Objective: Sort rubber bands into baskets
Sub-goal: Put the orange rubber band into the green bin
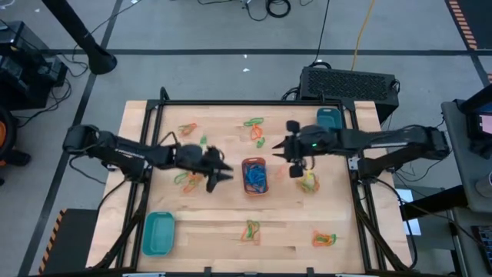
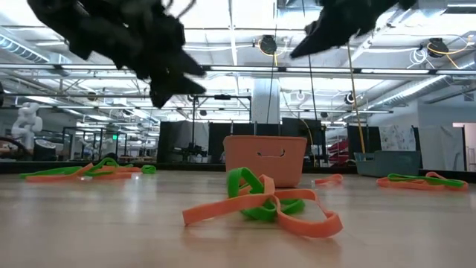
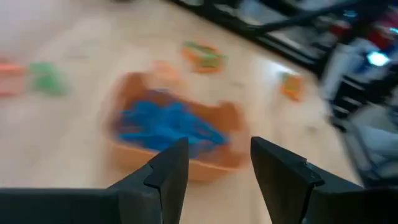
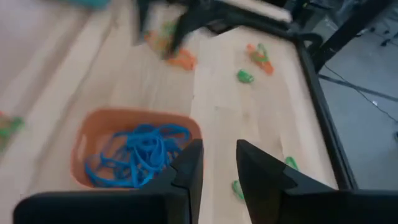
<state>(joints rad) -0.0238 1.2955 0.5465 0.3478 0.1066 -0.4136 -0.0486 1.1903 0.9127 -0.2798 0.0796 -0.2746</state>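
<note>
My left fingers (image 1: 223, 175) hang released beside the orange basket (image 1: 254, 176) of blue rubber bands (image 1: 256, 178) at mid-worktop (image 1: 215, 223); my right fingers (image 1: 286, 146), parted and empty, hover on its other side.

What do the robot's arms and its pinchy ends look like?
Both arms are dark, almost black, and made of jointed links. The left tool ends in two tapering black fingers with narrow tips, and so does the right tool. A small green light glows on the right arm. Thin black cables run along them.
</note>
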